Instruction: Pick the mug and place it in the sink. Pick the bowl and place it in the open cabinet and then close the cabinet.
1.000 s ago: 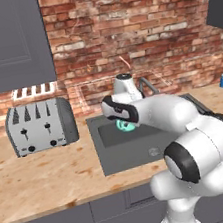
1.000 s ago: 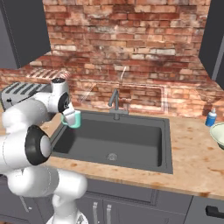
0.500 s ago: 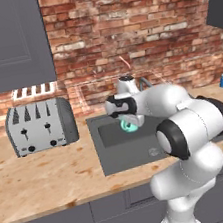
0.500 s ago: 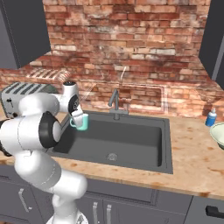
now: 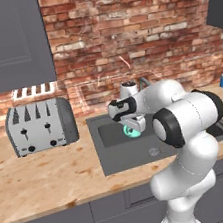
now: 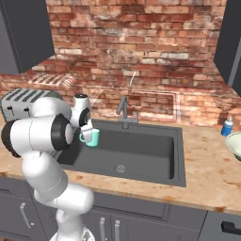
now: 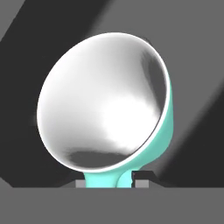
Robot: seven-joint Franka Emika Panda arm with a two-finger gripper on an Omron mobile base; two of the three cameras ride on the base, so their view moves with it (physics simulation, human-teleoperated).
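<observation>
The gripper (image 6: 87,131), closed on the handle of the mug (image 6: 92,137), has carried it from the sink's (image 6: 176,155) edge to above the basin, ready for lowering.

Mug (image 6: 92,138) above sink (image 6: 141,155), left end

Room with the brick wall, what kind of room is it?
Most likely a kitchen. There is a sink with a faucet set in a wooden counter, a silver toaster and dark cabinets above.
</observation>
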